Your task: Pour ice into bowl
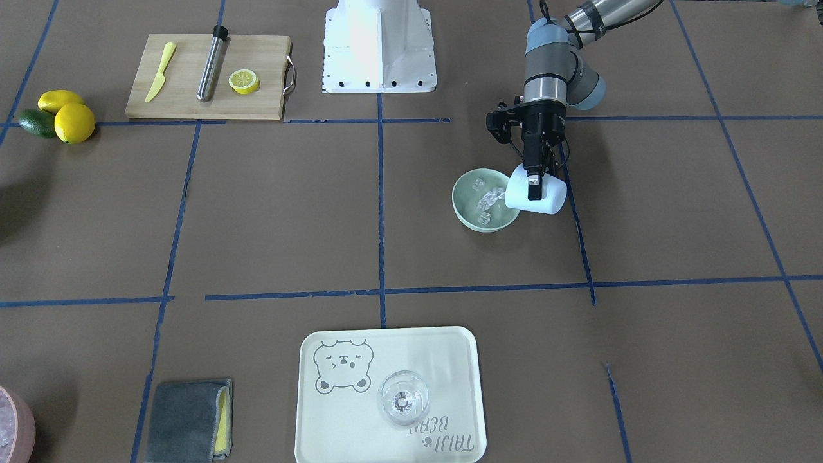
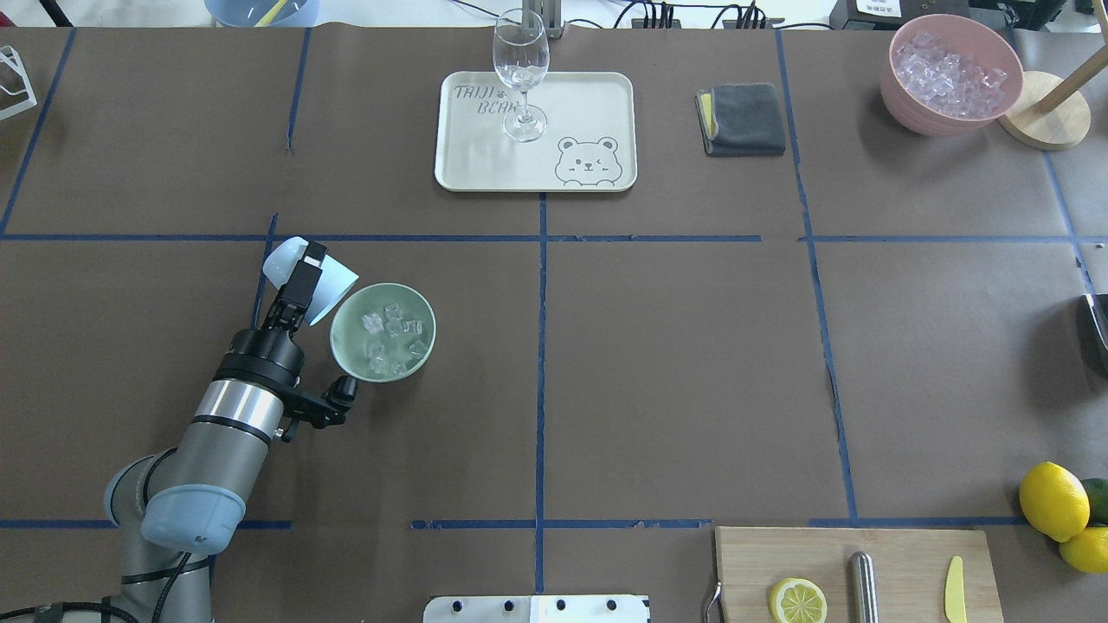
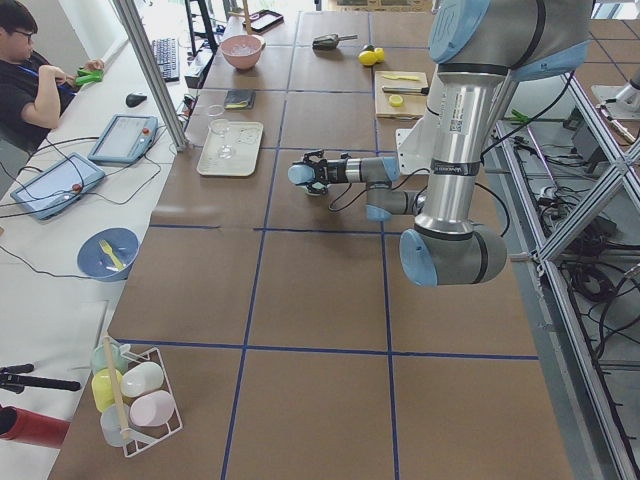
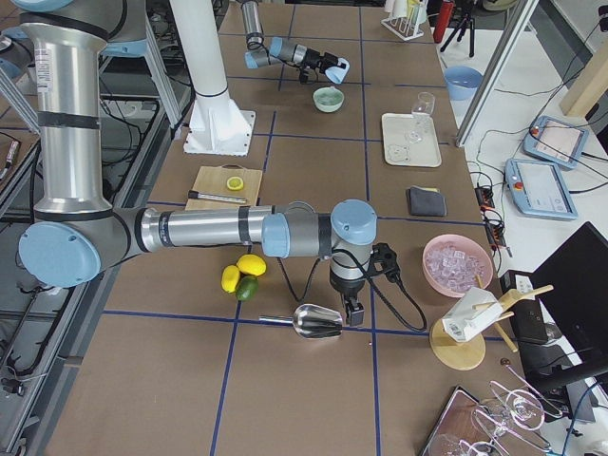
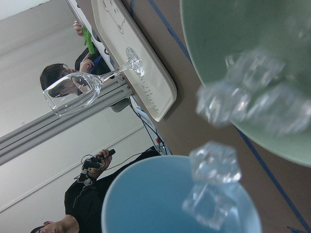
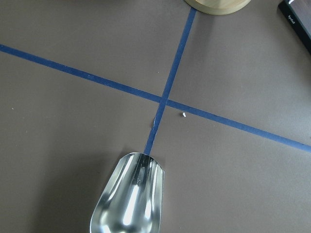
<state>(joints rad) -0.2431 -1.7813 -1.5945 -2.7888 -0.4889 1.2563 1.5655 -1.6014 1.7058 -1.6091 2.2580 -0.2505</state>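
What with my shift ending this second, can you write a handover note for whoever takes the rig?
Left gripper: jaws shut on the cup, tipped sideways at the bowl rim.
Right gripper: at the scoop, at the table's other end; cannot tell if the jaws are open or shut.
Ice: several cubes in the bowl, a few at the cup's mouth.
Done: pour under way.
Left: empty the cup, then right it.

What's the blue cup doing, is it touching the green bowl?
Apart. The left wrist view shows it: a strip of bare brown table is visible between the rim of the blue cup and the green bowl.
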